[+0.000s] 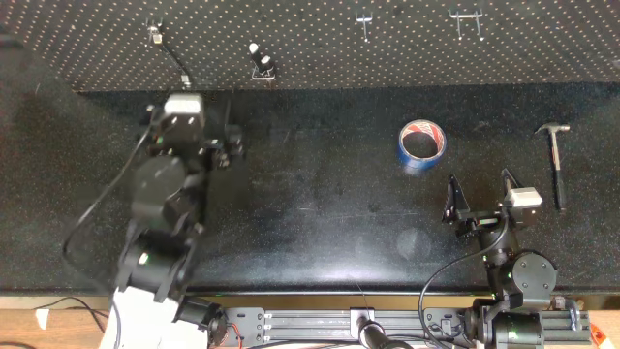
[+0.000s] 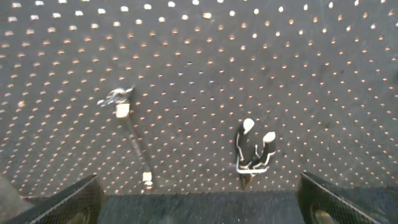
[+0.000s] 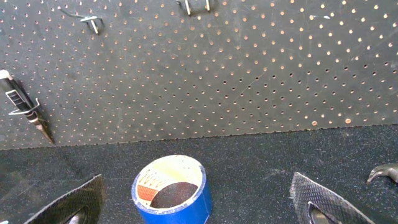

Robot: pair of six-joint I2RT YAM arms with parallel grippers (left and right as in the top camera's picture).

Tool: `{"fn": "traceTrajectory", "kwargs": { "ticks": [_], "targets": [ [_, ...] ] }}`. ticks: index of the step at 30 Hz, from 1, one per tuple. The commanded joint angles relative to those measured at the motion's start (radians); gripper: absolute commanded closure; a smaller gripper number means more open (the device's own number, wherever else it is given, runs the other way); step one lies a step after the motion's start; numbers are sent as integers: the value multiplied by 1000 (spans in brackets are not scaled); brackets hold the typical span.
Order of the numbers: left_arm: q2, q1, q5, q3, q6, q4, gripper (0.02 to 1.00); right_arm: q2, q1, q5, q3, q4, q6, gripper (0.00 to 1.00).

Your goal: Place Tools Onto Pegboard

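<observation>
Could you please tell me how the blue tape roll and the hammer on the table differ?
The tape roll is a short blue ring resting flat with its hole facing up; the hammer is long and thin, lying with its head toward the pegboard. The tape roll sits ahead of the right gripper; the hammer lies farther right. Both rest on the table, not yet hung.

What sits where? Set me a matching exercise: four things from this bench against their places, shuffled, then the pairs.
Things:
1 blue tape roll
2 hammer
3 pliers
4 double hook

Places:
A lying flat on the table, at its right end
B on the pegboard, with nothing on it
C on the table ahead of the right gripper, hole facing up
D hanging on the pegboard

Pairs: 1-C, 2-A, 3-D, 4-B.
</observation>
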Motion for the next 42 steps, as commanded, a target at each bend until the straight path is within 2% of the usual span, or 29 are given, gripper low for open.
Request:
{"fn": "traceTrajectory", "kwargs": {
  "ticks": [1, 6, 15, 24, 29, 35, 42],
  "targets": [
    [-243, 67, 149, -179, 5, 6, 23, -5, 4, 9, -4, -3, 7, 27],
    [-462, 110, 222, -375, 5, 13, 23, -5, 4, 9, -4, -3, 7, 29],
    [-632, 187, 222, -527, 5, 24, 23, -5, 4, 9, -4, -3, 7, 29],
    [-717, 188, 225, -668, 6, 219, 23, -5, 4, 9, -4, -3, 7, 29],
    [-748, 217, 236, -668, 6, 181, 23, -5, 4, 9, -4, -3, 7, 29],
    [-815, 257, 278, -668, 6, -21, 23, -5, 4, 9, -4, -3, 7, 29],
    [-814, 250, 282, -668, 35, -32, 23, -5, 4, 9, -4, -3, 7, 29]
  ]
}}
